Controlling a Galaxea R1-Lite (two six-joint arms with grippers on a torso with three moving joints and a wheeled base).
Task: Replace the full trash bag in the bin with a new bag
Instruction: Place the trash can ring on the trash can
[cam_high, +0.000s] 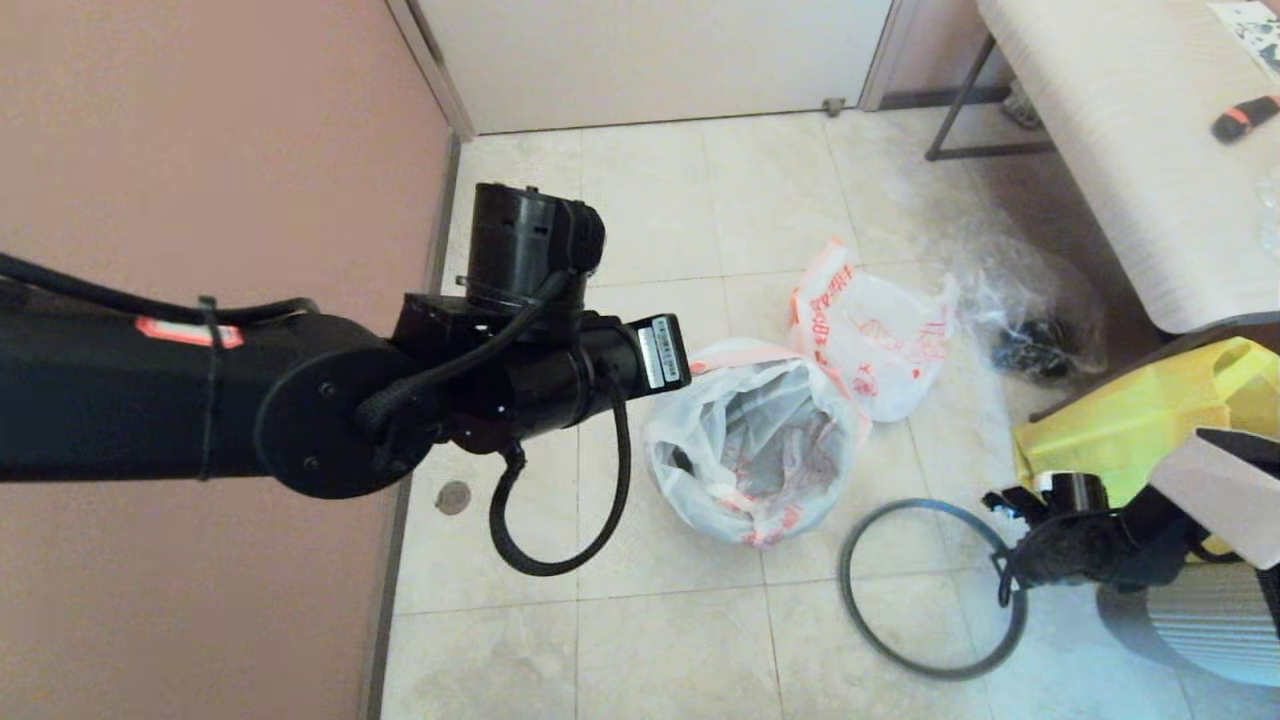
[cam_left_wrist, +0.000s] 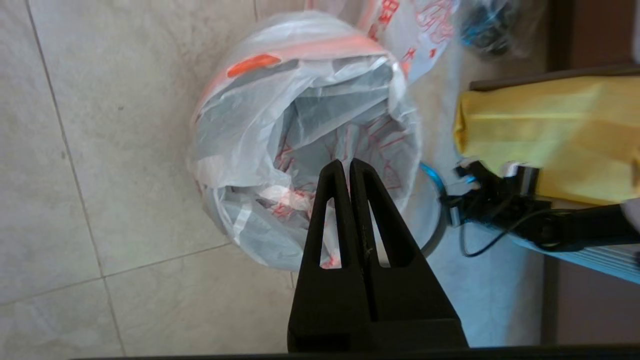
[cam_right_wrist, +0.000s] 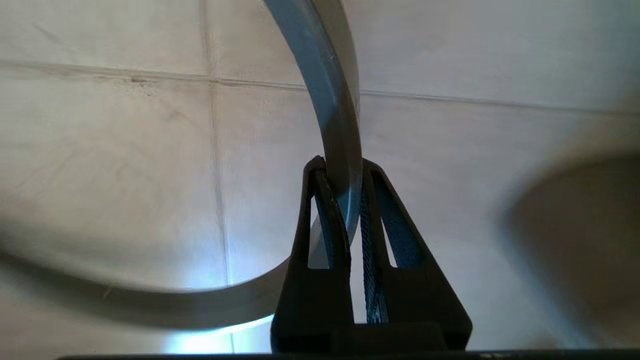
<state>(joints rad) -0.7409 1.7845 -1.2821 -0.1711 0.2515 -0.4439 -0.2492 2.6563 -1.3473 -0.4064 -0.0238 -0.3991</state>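
**A:** What's on the far left?

**B:** The robot's left arm reaches across from the pink wall. Its left claw (cam_left_wrist: 348, 167) is pinched fully together with nothing in it, and it hangs well above the open mouth of the bin.

**A:** And the bin?

**B:** The bin (cam_high: 690, 470) stands on the tiled floor near the middle. Only slivers of black show, because the new bag (cam_high: 755, 445) is already draped inside and folded over the rim, loose and rumpled. Just behind it and to the right, the full trash bag (cam_high: 875, 335) sits lumpy on the floor, touching the bin's back edge. Further right lies a clear crinkled bag (cam_high: 1030, 310), under the edge of a pale bench (cam_high: 1120, 150).

**A:** What's nearer us on the right?

**B:** The dark hoop (cam_high: 935, 590) is coming up off the tiles just right of the bin, apart from it. The right claw (cam_right_wrist: 345, 172) is narrowed onto the hoop's right-hand edge, the band pinched between its fingers. A yellow tote (cam_high: 1130, 420) sits behind that arm.

**A:** So what matters next?

**B:** I'd judge the hoop goes over the rim to pin the bag. The bin lies to the claw's left, so the right arm must carry it that way
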